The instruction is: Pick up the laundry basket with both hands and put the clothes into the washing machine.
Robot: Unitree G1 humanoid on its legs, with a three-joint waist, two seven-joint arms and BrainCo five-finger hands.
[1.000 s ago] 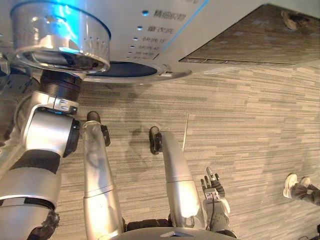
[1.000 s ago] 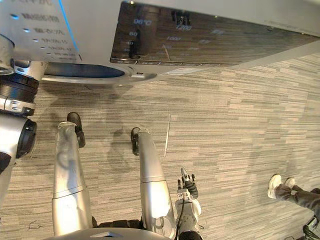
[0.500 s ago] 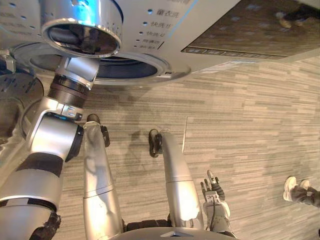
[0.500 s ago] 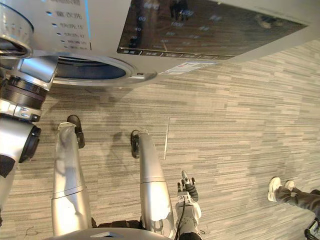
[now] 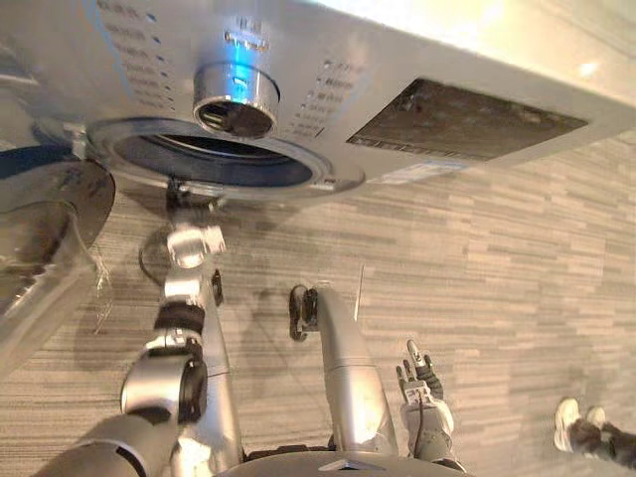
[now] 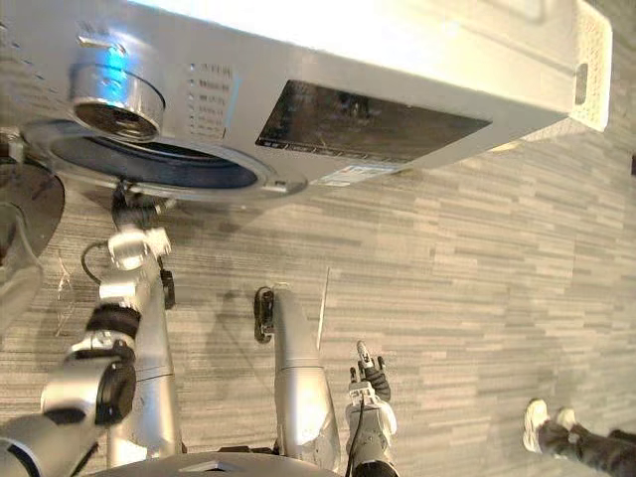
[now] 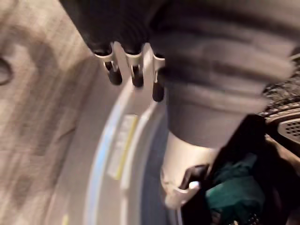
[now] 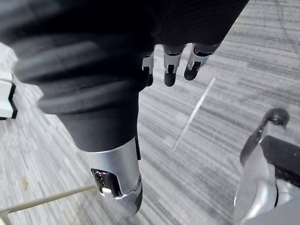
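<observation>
The silver washing machine (image 5: 397, 60) stands at the far side, its round drum opening (image 5: 214, 159) facing me and its glass door (image 5: 40, 229) swung open at the left. My left arm stretches out to the opening's lower rim, where my left hand (image 5: 181, 199) sits. In the left wrist view its fingers (image 7: 133, 70) are straight and hold nothing. Past the rim (image 7: 117, 140), teal cloth (image 7: 229, 192) lies in the dark drum. My right hand (image 5: 422, 393) hangs low by my side, its fingers (image 8: 168, 65) straight over the floor, empty.
A chrome knob (image 5: 236, 99) and a dark display panel (image 5: 462, 119) sit on the machine's front. Striped grey carpet (image 5: 497, 258) covers the floor to the right. A person's white shoes (image 5: 576, 422) stand at the lower right.
The camera has tipped, bringing more of the machine's front and door into view. My left arm has come down from higher up at the machine to the drum opening. The right hand stays put.
</observation>
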